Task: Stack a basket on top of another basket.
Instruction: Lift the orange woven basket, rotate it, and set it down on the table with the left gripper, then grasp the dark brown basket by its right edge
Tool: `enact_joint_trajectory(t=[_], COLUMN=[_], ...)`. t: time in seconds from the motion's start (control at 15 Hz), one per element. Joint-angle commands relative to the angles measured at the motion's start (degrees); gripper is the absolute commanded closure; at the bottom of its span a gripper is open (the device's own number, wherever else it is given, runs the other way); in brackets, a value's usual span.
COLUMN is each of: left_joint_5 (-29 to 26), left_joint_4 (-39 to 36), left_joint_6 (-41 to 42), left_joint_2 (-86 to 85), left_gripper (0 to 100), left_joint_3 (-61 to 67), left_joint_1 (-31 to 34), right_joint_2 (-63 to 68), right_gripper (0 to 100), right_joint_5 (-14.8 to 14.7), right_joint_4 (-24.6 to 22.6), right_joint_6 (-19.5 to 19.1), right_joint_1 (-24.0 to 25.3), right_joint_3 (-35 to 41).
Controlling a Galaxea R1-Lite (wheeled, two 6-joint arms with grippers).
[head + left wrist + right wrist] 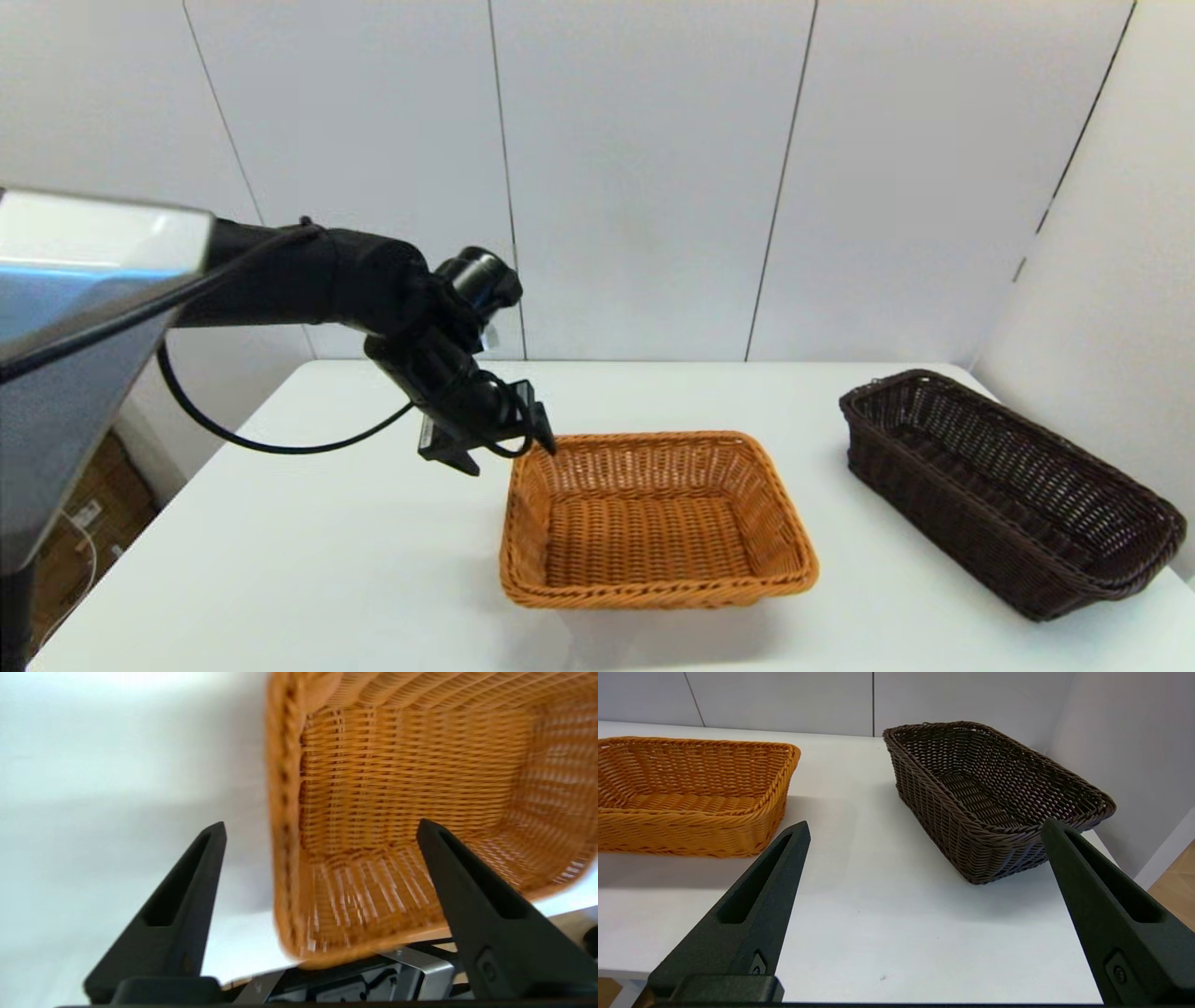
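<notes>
Not much done yet, honestly. Nothing stacked at this point: both baskets sat flat on the white surface (373, 523), well apart from each other.

Taking the orange-tan basket (653, 518) as the landmark: sat roughly mid-surface, empty. Dark brown basket (1004, 490) lay off to its right, near the surface's right edge and close to the wall, also empty, untouched.

Left claw (537, 439) hovered right at the orange-tan basket's far-left corner, just above or against the braided rim; couldn't tell for sure whether touching. Spread wide in the left wrist view, with one finger (187, 896) outside the basket's wall and the other (467, 891) over its inside, so straddling the rim but not clamped on anything.

Right claw (924, 828) hung low at the near edge of the surface, nearer than the orange-tan basket and to its right, aimed at the gap between the two baskets. Also wide open, holding nothing. Out of the head view entirely.

So basically everything still left: grabbing a basket, lifting it, carrying it across, setting it down inside the other. Odd bit though: looked like the left claw was lining up on the orange-tan one rather than the dark brown one, so possibly the stack would go the other way round. Just a guess.
</notes>
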Motion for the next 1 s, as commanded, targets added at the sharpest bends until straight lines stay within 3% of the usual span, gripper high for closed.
enact_joint_trajectory(t=[0.07,0.4,0.6,0.73,1.0], left_joint_5=[0.33,1.21,7.54,10.7,9.29], left_joint_4=[5.4,9.97,9.97,9.97,11.11], left_joint_6=[-0.15,9.95,14.79,14.79,10.66], left_joint_2=[-11.01,-29.82,-41.95,-48.45,-63.4], left_gripper=[0,0,0,0,0], left_joint_3=[0.05,7.87,16.92,20.53,27.29], left_joint_1=[4.38,13.43,14.75,14.75,14.58], right_joint_2=[0.07,0.07,0.07,0.07,0.07], right_gripper=[0,0,0,0,0], right_joint_5=[0.02,0.11,0.11,0.11,0.11], right_joint_4=[-0.13,-0.22,-0.13,-0.13,-0.22], right_joint_6=[0.06,0.06,0.06,0.06,0.06], right_joint_1=[0.01,0.01,0.01,0.01,0.01], right_joint_3=[0.0,0.0,0.0,0.0,0.0])
